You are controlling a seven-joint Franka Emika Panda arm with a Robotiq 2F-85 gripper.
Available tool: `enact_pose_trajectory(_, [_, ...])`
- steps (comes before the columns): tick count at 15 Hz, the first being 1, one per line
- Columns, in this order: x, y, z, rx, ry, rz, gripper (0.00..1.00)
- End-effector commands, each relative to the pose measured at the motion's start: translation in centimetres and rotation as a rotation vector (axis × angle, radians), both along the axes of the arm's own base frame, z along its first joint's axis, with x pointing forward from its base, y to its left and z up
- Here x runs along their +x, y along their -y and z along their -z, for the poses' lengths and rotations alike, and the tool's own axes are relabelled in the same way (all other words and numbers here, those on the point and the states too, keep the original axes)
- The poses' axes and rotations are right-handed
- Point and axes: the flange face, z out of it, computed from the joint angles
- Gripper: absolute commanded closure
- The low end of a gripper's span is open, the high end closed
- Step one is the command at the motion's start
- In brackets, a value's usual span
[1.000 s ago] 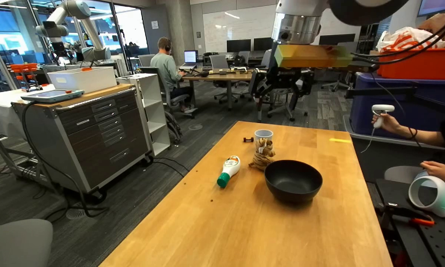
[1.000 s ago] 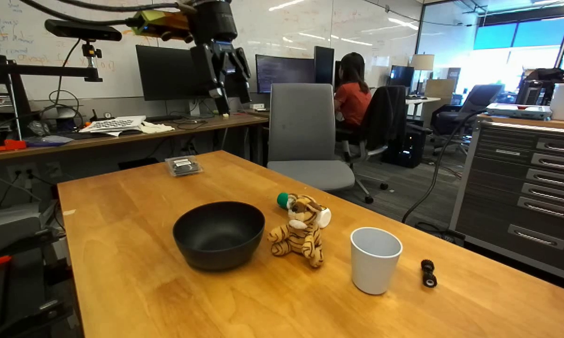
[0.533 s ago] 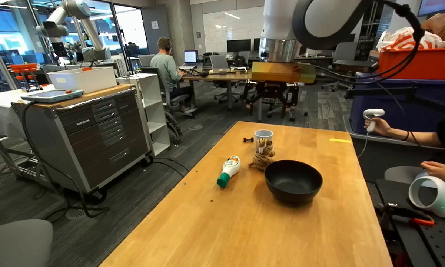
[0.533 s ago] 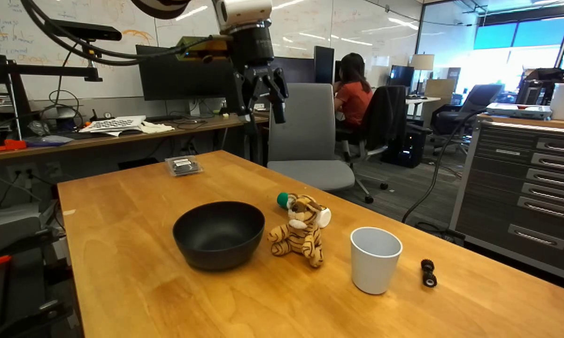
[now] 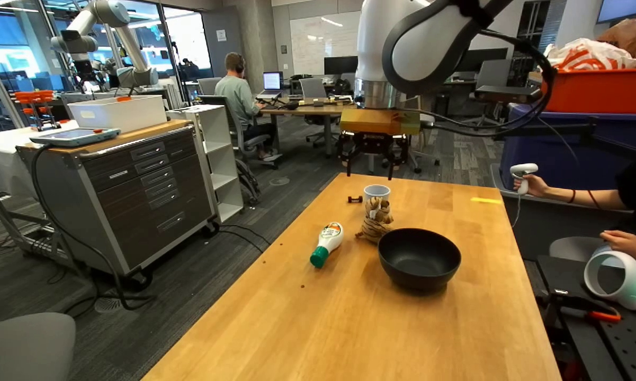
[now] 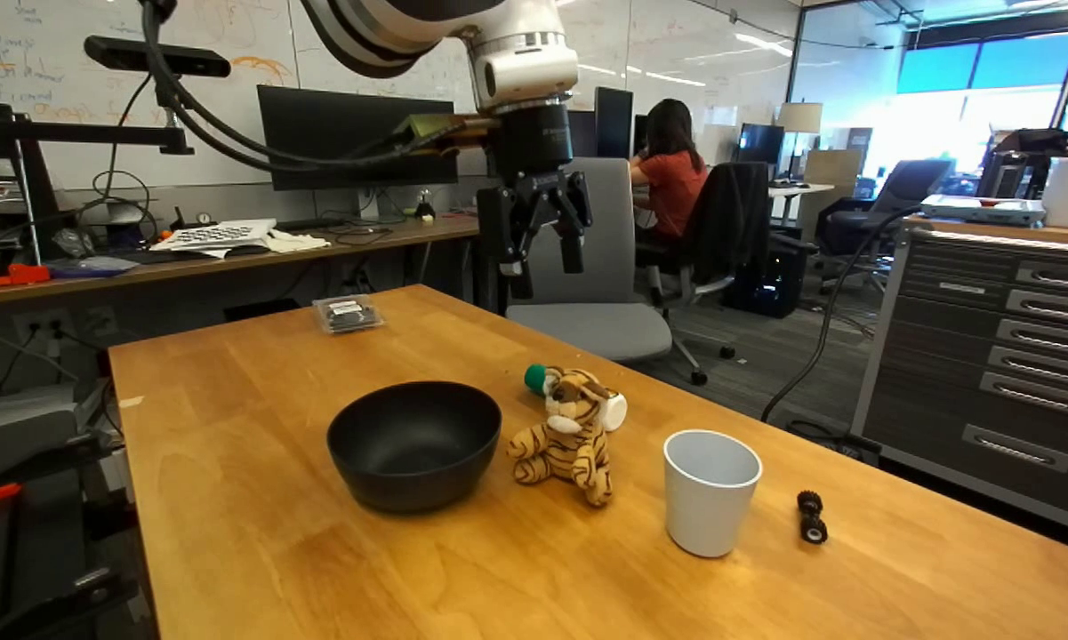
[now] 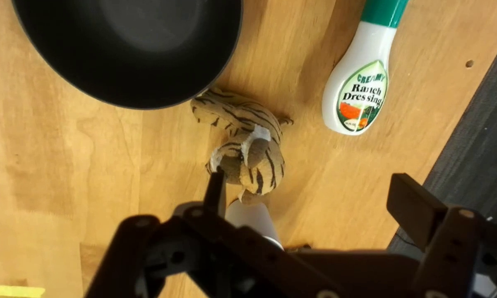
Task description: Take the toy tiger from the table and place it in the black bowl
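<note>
Tabletop (image 6: 267, 569) bears black bowl (image 6: 414, 484) and cup (image 6: 710, 511), toy tiger (image 6: 567, 444) outside both.

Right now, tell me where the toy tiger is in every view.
In an exterior view: toy tiger right of centre, upper left of the bowl.
In an exterior view: toy tiger below centre, right of the bowl.
In the wrist view: toy tiger mid-picture, lower right of the bowl.
Shared landmark: the bowl.
</note>
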Motion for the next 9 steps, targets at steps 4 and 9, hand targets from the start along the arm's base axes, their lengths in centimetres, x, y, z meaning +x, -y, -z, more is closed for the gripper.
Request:
enact_pose_trajectory(4, [2.2,3.8,2.5,-0.007,-0.061,0.031,0.00])
enact_pose_trajectory(9, [2.2,4.5,4.9,0.008,-0.124,0.029,0.00])
